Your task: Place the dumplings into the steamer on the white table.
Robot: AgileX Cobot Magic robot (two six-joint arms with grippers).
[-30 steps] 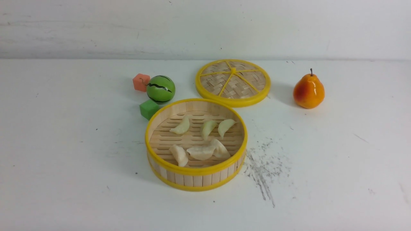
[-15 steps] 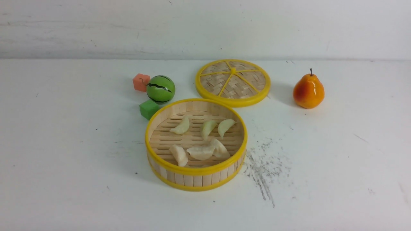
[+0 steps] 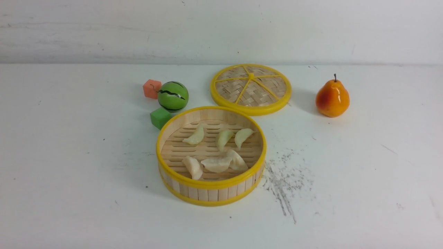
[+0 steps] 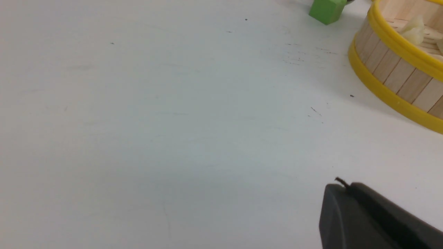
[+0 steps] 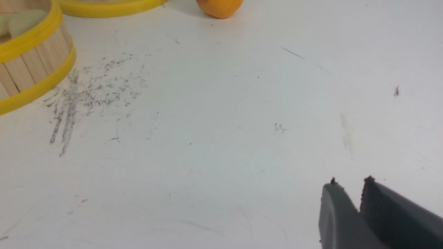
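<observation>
Six pale, crescent-shaped dumplings lie inside a round bamboo steamer with yellow rims; they look light, perhaps slippery, and best pinched across the plump middle. The black left gripper has its fingers pressed together; the dark right gripper holds its own slightly apart, empty. The scuffed white table meets a smudged pale wall.

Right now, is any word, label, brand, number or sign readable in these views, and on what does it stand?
None: no readable text on the steamer, lid or pear.
The dark marks on the table are scuffs, not lettering.
</observation>
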